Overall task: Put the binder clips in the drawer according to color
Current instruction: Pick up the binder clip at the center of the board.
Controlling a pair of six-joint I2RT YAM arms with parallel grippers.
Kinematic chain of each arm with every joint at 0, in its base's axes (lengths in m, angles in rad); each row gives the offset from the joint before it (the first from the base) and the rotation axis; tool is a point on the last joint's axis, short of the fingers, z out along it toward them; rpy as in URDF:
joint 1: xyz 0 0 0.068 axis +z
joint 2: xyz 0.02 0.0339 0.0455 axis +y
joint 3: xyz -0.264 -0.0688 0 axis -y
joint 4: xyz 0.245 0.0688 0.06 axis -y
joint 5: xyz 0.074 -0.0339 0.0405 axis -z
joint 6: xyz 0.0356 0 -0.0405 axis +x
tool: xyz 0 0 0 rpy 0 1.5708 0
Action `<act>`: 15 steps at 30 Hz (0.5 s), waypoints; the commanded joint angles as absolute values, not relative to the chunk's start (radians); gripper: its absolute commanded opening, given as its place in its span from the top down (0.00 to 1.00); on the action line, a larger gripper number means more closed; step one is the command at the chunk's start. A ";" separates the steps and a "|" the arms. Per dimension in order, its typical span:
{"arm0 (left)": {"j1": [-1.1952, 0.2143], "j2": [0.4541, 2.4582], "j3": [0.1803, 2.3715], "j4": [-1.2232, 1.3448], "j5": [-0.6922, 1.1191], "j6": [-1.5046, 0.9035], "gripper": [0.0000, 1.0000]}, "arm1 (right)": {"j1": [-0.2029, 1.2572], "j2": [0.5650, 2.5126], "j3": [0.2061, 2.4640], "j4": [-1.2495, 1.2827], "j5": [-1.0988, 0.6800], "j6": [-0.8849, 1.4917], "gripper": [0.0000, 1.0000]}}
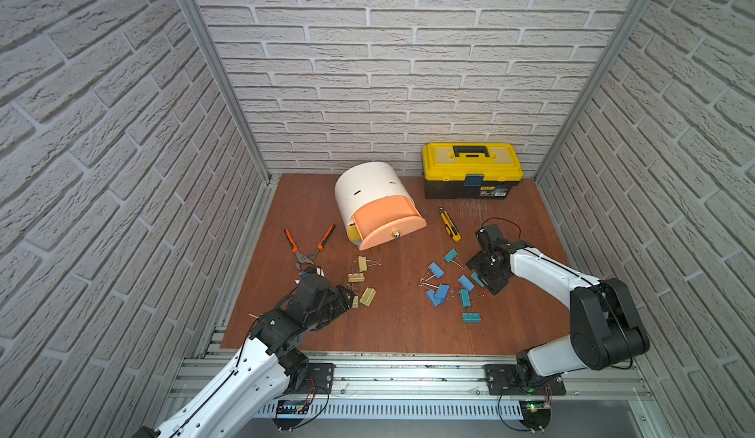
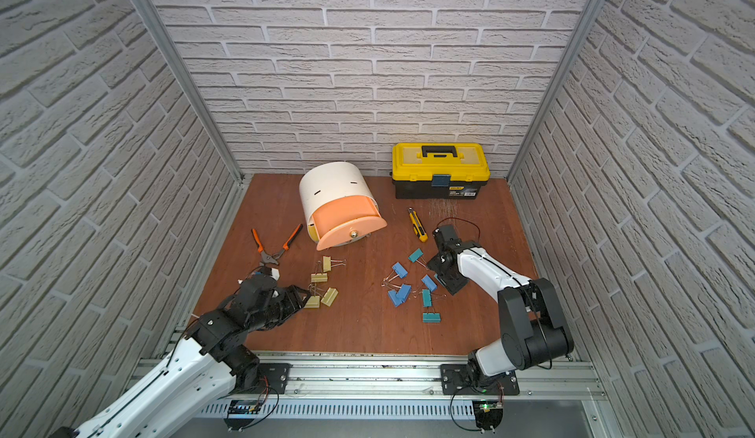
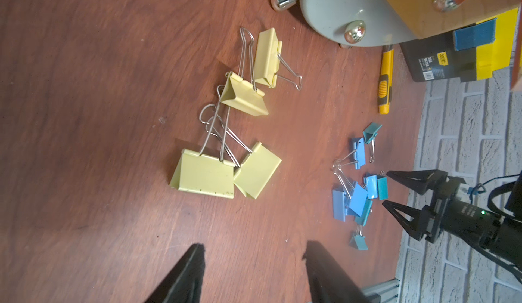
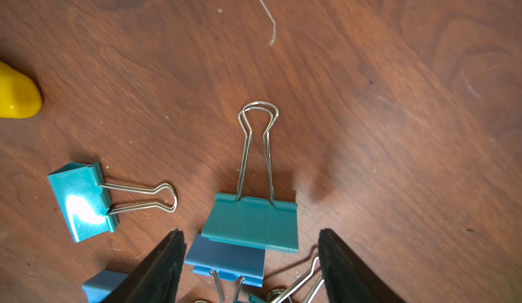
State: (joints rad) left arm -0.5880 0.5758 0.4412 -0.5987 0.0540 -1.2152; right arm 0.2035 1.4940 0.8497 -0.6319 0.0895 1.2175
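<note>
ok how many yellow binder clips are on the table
4, all loose on the table in front of the drawer: one nearest it, one just below, and two side by side at the left gripper. None looks hidden.

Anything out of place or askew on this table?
Yes: the peach top drawer of the white mini cabinet stands pulled out. Orange-handled pliers and a yellow utility knife lie on the table, unrelated to clips.

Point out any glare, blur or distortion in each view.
Right wrist view: white glare patch on a teal clip; the gripper fingers look soft. Left wrist view: the silver knobs are blurred. Both top views: brick walls bow outward; the tabletop is evenly lit.
</note>
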 commanded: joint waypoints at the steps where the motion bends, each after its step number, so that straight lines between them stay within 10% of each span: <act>1: -0.572 0.576 0.465 -0.604 0.071 -1.188 0.38 | 0.196 1.509 0.872 -0.616 0.082 1.236 0.23; 15: -0.536 0.558 0.462 -0.612 0.094 -1.180 0.38 | 0.196 1.498 0.844 -0.605 0.075 1.237 0.47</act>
State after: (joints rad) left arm -0.5465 0.5674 0.4416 -0.6113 0.0864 -1.1969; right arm 0.2028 1.5166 0.8501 -0.6106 0.0723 1.2259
